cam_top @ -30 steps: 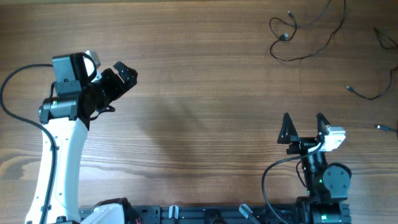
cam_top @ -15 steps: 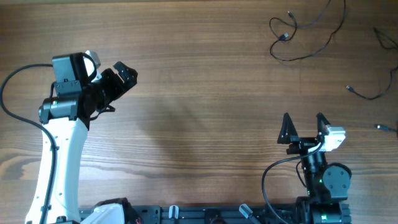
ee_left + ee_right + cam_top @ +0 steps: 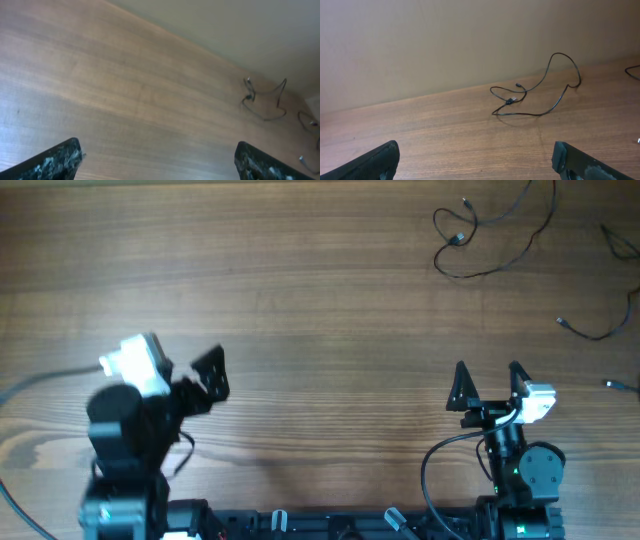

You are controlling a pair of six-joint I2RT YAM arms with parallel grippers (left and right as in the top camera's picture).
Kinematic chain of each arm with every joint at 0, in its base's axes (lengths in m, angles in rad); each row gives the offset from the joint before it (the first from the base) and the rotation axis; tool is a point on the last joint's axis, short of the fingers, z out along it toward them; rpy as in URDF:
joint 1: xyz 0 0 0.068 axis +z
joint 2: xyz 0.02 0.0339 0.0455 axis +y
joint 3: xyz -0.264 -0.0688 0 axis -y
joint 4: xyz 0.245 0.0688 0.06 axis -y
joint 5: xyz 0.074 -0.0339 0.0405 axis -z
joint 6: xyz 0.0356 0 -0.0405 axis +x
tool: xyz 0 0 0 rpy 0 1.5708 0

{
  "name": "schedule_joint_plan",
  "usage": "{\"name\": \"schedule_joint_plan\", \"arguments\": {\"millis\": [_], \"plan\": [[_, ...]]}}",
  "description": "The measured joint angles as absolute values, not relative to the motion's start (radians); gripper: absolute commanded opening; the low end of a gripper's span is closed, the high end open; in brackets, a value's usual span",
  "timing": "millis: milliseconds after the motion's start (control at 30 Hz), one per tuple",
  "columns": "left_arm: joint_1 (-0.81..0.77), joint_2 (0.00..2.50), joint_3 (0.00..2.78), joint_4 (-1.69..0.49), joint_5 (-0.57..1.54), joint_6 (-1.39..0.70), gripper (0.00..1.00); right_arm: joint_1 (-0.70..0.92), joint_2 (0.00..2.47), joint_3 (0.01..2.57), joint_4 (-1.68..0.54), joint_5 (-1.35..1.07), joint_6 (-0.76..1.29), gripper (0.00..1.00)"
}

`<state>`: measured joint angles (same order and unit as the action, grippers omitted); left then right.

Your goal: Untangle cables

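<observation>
Robot's left hand (image 3: 157, 161) and right hand (image 3: 487, 370) spread wide, holding nothing, above a brown wooden desk (image 3: 320, 300).
Thin black cables (image 3: 512, 100) lie at the far right corner, well apart from both hands and partly cut off by the frame edge. The left hand is blurred overhead.

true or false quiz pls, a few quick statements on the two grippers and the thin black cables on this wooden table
1. The left gripper and the right gripper both stand open and empty. True.
2. The thin black looped cable lies on the right arm's side of the wooden table. True.
3. The right gripper touches the looped cable. False: bare wood separates them.
4. All the cables lie in one pile. False: a second thin black cable lies apart, near the table's right edge.
</observation>
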<state>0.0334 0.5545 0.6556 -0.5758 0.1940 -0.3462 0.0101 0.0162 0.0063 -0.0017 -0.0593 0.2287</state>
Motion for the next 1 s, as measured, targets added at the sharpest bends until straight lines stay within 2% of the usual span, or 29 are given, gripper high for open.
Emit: {"name": "schedule_joint_plan", "arguments": {"millis": [233, 433, 733, 1000], "plan": [[0.011, 0.248, 0.361, -0.387, 0.187, -0.334, 1.00, 0.010, 0.015, 0.006, -0.002, -0.059, 0.229, 1.00], [-0.041, 0.153, 0.186, -0.229, 0.187, -0.316, 1.00, 0.010, 0.015, 0.006, -0.002, -0.059, 0.229, 1.00], [-0.036, 0.014, 0.033, -0.036, 0.171, -0.241, 1.00, 0.010, 0.015, 0.006, -0.002, -0.059, 0.229, 1.00], [-0.036, 0.014, 0.014, -0.067, 0.124, -0.192, 1.00, 0.010, 0.015, 0.006, -0.002, -0.059, 0.229, 1.00]]}}
